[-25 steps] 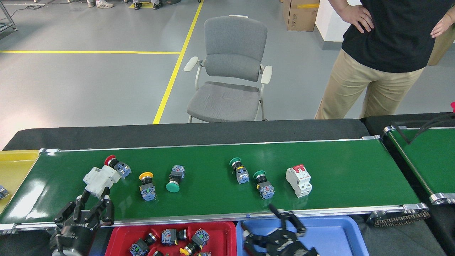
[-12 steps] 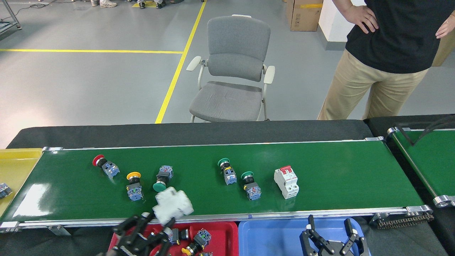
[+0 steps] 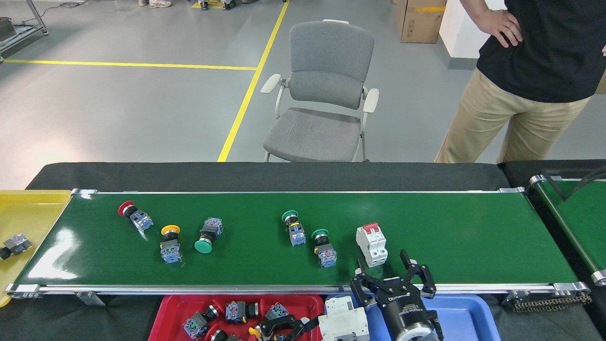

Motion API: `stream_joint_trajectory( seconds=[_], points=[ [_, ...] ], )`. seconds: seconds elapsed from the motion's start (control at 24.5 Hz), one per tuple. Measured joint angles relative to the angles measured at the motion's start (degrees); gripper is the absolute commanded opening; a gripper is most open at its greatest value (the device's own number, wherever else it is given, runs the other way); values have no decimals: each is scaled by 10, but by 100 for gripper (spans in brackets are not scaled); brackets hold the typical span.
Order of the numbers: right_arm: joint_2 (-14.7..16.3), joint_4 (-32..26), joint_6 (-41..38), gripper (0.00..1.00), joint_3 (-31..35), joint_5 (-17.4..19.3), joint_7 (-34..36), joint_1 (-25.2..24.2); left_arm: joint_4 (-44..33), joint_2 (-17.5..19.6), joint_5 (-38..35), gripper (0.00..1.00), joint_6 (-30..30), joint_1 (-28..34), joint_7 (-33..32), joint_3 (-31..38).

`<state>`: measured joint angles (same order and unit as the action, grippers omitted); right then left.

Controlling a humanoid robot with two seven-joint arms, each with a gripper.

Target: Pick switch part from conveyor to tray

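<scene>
The right gripper point(image 3: 393, 273) hovers with fingers spread and empty, just short of the white circuit breaker point(image 3: 371, 245) on the conveyor point(image 3: 450, 237). At the bottom edge, the left gripper point(image 3: 310, 326) clamps a second white breaker point(image 3: 343, 324) over the blue tray point(image 3: 461, 317), not yet dropped. Five pushbutton switches, from red point(image 3: 135, 217) to green point(image 3: 324, 247), lie unpicked; the red tray point(image 3: 165, 315) holds several already.

Green conveyor point(image 3: 450, 237). White switch w/ red top point(image 3: 371, 244) just past black right gripper point(image 3: 395, 270). Blue tray point(image 3: 454, 317), red tray point(image 3: 180, 308).
</scene>
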<state>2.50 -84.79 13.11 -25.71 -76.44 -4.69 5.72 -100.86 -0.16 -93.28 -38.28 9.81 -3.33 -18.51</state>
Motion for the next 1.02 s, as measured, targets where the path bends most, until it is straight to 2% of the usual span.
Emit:
stream_joint_trajectory(
  seconds=[0.08, 0.16, 0.2, 0.24, 0.49, 0.65, 0.77, 0.86, 0.94, 1.02],
  points=[
    [-14, 20, -11, 63, -2, 0, -8, 10, 0, 0, -8, 9, 1, 2, 0, -1],
    [-17, 30, -17, 19, -5, -1, -10, 15, 1, 0, -23, 10, 1, 6, 0, -4],
    [-17, 31, -20, 8, -6, -3, -11, 17, 3, 0, -27, 10, 1, 10, 0, -6],
    [-16, 31, -21, 2, -7, -3, -12, 17, 4, 0, -29, 10, 1, 13, 0, -7],
    [-6, 29, -27, 1, -5, -5, -14, 17, 1, 0, -29, 9, 4, 21, -2, -2],
    [47, 3, -28, 1, 30, 0, -16, 10, 1, 3, -29, 9, 4, 26, -2, -1],
    [92, -41, -65, 1, 75, 28, -9, -25, 1, 2, -29, 9, 3, 26, -1, -1],
    [135, -82, -132, 1, 135, 65, 11, -74, 1, 2, -29, 9, 2, 27, -1, -1],
    [166, -102, -242, 2, 215, 106, 32, -126, 1, 2, -31, 11, 1, 29, 1, -2],
    [170, -103, -360, 15, 298, 130, 45, -160, 1, 2, -33, 19, 1, 29, 0, -7]
  ],
)
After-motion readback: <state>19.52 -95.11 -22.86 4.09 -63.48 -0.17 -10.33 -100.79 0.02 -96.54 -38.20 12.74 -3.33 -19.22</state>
